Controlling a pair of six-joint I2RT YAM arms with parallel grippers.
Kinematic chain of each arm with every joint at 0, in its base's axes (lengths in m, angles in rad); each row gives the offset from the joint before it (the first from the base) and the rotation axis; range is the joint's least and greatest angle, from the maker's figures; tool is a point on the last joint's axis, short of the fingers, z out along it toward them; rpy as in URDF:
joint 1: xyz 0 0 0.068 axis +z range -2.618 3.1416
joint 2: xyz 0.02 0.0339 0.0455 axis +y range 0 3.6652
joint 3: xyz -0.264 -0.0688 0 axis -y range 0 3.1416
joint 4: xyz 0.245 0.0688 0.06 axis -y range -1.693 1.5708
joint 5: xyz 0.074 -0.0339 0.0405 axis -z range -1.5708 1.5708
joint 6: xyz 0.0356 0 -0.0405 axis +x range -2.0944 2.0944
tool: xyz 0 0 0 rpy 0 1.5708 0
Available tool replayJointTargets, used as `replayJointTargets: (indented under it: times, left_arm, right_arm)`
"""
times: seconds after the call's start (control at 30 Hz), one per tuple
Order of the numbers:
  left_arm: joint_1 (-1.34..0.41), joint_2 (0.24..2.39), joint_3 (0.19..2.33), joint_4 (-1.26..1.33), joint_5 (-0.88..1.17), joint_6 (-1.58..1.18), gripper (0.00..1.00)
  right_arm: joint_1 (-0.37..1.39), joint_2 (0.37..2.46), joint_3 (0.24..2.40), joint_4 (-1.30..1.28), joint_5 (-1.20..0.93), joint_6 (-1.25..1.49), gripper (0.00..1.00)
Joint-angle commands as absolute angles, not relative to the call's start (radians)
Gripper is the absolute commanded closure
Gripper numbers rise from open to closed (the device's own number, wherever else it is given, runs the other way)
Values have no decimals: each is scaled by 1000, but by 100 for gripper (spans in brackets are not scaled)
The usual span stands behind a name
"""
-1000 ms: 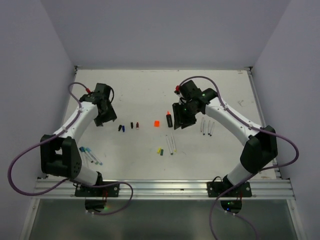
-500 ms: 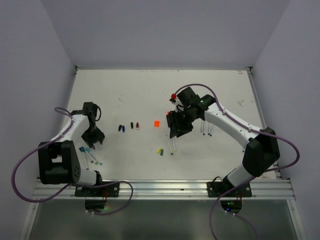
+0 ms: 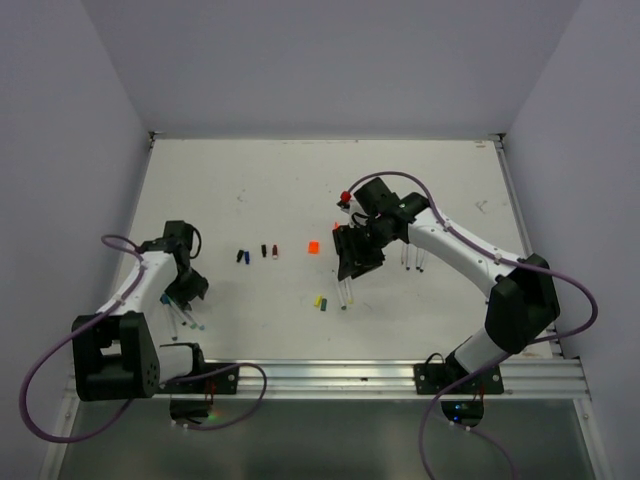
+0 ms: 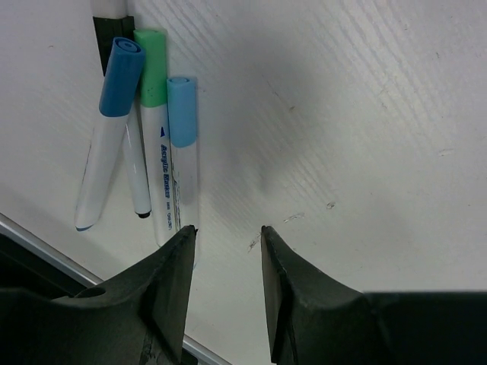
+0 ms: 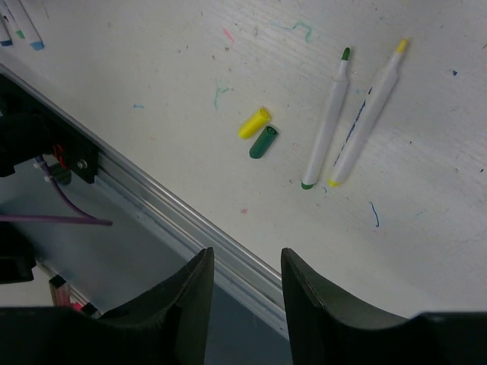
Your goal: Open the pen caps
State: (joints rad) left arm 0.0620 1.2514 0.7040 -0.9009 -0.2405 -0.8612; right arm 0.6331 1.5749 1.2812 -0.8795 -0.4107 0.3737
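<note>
At the upper left of the left wrist view, four white plastic pens (image 4: 163, 182) with blue, green, light-blue and black caps (image 4: 151, 68) lie together; the left claw (image 4: 226, 232) is spread just below them; the right claw (image 5: 247, 258) is spread too.

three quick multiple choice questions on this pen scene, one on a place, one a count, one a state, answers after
1. In the right wrist view, where do the yellow cap and green cap lie relative to the green-tipped pen and yellow-tipped pen?
A) to their left, apart from them
B) pushed onto their tips
C) to their right

2. In the left wrist view, how many pens wear a cap?
A) one
B) four
C) five

3. The right gripper is:
A) shut on a pen
B) shut on a cap
C) open, holding nothing

Answers:
1 A: both caps lie loose, left of the bare-tipped pens.
2 B: the dark blue-capped pen, green-capped pen, light blue-capped pen and black-capped pen.
3 C: only the table edge shows in the gap between its fingers.
</note>
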Motion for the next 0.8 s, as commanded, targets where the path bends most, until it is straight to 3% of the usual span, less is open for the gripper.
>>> replayJointTargets:
  times: [0.0,0.17,0.4,0.77]
  left_arm:
    - [63,1227,683,-902,-284,-890,58]
    - [64,1236,689,-931,-319,-929,60]
    - [63,1270,699,-945,-337,-982,51]
    - [63,1338,669,-819,-327,-968,50]
  right_arm:
    - [637,1545,1279,-867,-434,357,56]
    - [637,1545,1279,-865,-434,357,55]
    - [637,1532,1269,-862,-439,360,55]
    - [637,1513,1256,-867,-426,356,55]
